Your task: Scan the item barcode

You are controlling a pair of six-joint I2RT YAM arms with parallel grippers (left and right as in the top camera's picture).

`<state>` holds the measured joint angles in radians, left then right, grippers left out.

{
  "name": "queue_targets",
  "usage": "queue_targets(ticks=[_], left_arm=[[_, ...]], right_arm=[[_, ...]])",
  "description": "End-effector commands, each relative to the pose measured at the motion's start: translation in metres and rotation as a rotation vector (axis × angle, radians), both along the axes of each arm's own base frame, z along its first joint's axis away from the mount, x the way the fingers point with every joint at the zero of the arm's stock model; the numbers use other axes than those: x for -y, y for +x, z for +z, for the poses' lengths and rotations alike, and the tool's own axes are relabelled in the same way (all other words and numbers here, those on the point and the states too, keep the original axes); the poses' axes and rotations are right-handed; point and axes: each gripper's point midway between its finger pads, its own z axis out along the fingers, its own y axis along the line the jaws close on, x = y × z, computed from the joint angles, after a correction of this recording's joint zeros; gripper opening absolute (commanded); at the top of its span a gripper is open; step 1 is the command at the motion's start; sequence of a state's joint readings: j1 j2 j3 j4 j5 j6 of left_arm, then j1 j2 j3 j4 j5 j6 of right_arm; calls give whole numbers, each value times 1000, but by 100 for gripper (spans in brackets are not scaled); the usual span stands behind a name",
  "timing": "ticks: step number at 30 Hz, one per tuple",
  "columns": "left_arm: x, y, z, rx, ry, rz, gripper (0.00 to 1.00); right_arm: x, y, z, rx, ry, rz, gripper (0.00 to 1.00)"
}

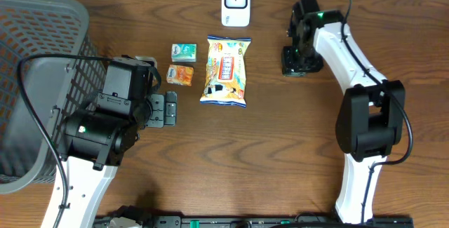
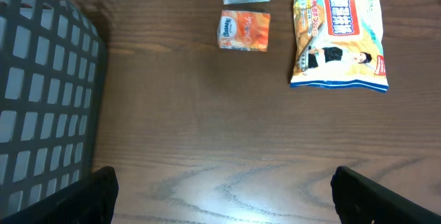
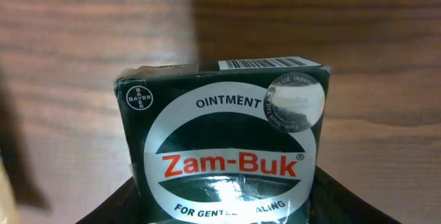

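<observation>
**Box in the right gripper, scan not yet made**

You are looking at the carrying step. Over the tabletop (image 1: 280, 158), the right gripper (image 1: 300, 61) is grasping the box (image 3: 220, 148) low down, with its fingers sitting against the bottom corners. The box is hanging at the far right side, apart from the scanner (image 1: 236, 3), which is standing at the far edge to its left. The left gripper (image 1: 163, 109) is resting released beside the basket (image 1: 42, 45) and carrying nothing. The snack bag (image 1: 225, 71) and two small packets are lying between it and the scanner.

As I judge it, the next move is calling for a swing toward the scanner and a tilt that turns the barcode (image 3: 265, 63) to its face. Since the grip is sitting low, you are better off going slowly.

The box is showing as a dark green carton. A white ring is framing "Zam-Buk" in red with "OINTMENT" above it. A round silver sticker is sitting at the upper right and a maker's mark at the upper left. The barcode is running along the top edge, unobstructed.
</observation>
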<state>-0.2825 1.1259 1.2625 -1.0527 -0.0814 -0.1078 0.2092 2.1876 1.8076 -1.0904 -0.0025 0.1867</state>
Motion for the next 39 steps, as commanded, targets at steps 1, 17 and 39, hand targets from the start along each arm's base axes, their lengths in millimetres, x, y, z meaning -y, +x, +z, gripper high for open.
queue_targets(ticks=[1, 17, 39], left_arm=[[-1, 1, 3, 6, 4, 2, 98], [-1, 1, 3, 6, 4, 2, 98], [-1, 1, 3, 6, 4, 2, 98]], right_arm=[[5, -5, -19, -5, -89, -88, 54], [-50, -14, -21, 99, -252, 37, 76], [-55, 1, -33, 181, -194, -71, 1]])
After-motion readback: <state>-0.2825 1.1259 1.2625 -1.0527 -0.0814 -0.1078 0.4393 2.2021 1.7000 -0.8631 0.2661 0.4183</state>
